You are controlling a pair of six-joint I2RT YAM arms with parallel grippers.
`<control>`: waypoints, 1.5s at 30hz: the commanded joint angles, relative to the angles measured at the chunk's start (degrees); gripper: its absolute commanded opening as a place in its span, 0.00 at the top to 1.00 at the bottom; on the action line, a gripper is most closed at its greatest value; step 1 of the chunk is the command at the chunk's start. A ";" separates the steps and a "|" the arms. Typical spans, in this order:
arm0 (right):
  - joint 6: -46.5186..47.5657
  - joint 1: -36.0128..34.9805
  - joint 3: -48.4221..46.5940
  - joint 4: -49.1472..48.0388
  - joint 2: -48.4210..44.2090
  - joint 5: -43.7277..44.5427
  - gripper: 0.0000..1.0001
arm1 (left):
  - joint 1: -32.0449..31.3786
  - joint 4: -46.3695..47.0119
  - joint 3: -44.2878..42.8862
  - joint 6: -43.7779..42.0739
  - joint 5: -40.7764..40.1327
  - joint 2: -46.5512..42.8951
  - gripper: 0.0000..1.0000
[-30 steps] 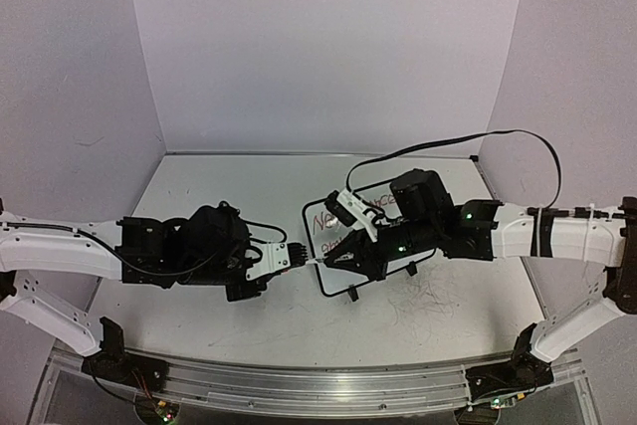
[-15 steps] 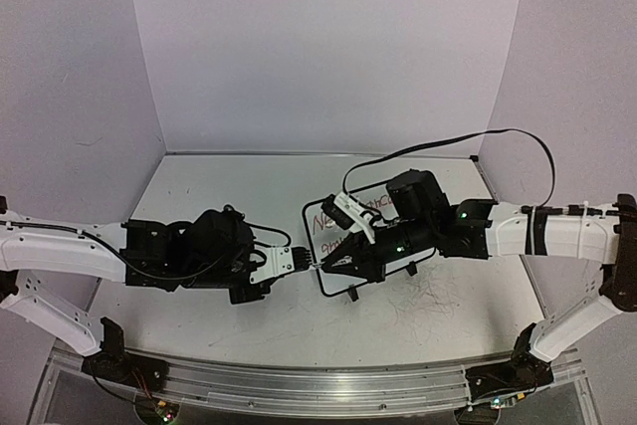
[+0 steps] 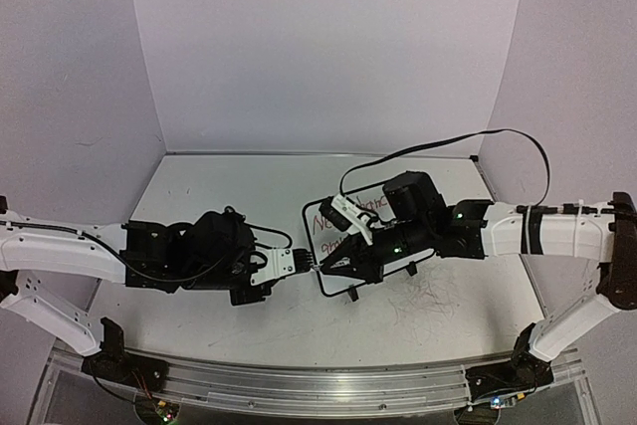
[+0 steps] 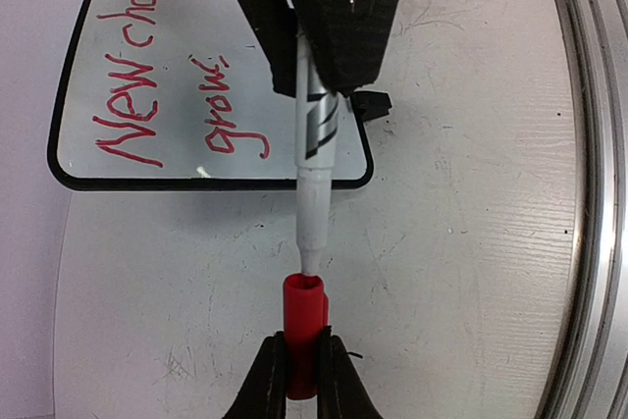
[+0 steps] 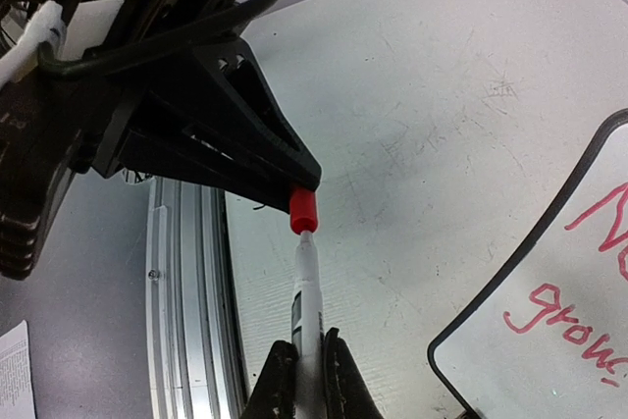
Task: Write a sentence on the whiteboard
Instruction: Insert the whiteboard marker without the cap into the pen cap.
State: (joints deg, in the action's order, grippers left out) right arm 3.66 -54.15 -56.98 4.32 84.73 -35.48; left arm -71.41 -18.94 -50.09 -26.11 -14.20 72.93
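The whiteboard [image 3: 323, 233] lies flat at the table's centre, black-framed, with red handwriting on it [image 4: 186, 66] [image 5: 549, 340]. My right gripper [image 3: 336, 263] [image 5: 304, 345] is shut on the barrel of a white marker [image 5: 306, 282] [image 4: 316, 164], which points left over the board's near-left corner. My left gripper [image 3: 302, 264] [image 4: 304, 339] is shut on the marker's red cap [image 4: 304, 321] [image 5: 305, 210]. The cap's open mouth meets the marker's narrow tip, the two in line. The nib itself is hidden inside the cap.
Faint pen scribbles [image 3: 428, 301] mark the white tabletop right of the board. An aluminium rail [image 3: 318, 385] runs along the near edge. A black cable [image 3: 448, 143] loops above the right arm. Enclosure walls close the back and sides.
The left gripper with the red cap has moved right and the right gripper has edged left, so the gap between cap and marker tip has closed.
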 commanded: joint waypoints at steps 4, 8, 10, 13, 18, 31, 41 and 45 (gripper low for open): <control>0.40 -0.04 -2.95 -1.97 1.27 -1.30 1.00 | -0.62 2.47 -0.48 -0.08 -0.56 -0.45 1.00; 0.38 -0.02 -3.18 -2.12 1.81 -1.99 1.00 | -0.95 3.00 -0.76 -0.38 -0.56 -0.41 1.00; 0.34 0.00 -3.34 -2.20 2.09 -2.38 1.00 | -1.04 3.33 -0.90 -0.67 -0.84 -0.33 1.00; 0.21 0.01 -3.09 -2.53 1.97 -3.06 1.00 | -1.15 3.64 -0.85 -1.16 -1.04 -0.52 1.00; -0.20 0.27 -2.40 -2.94 0.73 -3.10 1.00 | -1.24 3.65 0.13 -1.92 -1.62 -0.98 1.00; -0.94 0.28 -2.01 -3.44 1.03 -4.31 1.00 | -1.28 3.65 -0.77 -1.82 -2.83 -0.55 1.00; -1.99 0.32 -1.91 -6.43 3.10 -7.10 1.00 | -2.18 4.94 -2.97 -2.74 -2.40 -0.02 1.00; -2.31 0.32 -1.60 -6.73 3.38 -7.39 1.00 | -2.35 6.79 -3.26 -3.00 -2.29 -0.53 1.00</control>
State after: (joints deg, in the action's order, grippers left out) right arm 2.14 -53.67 -57.76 0.84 87.55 -40.59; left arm -73.35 -16.86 -50.03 -28.31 -16.23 72.95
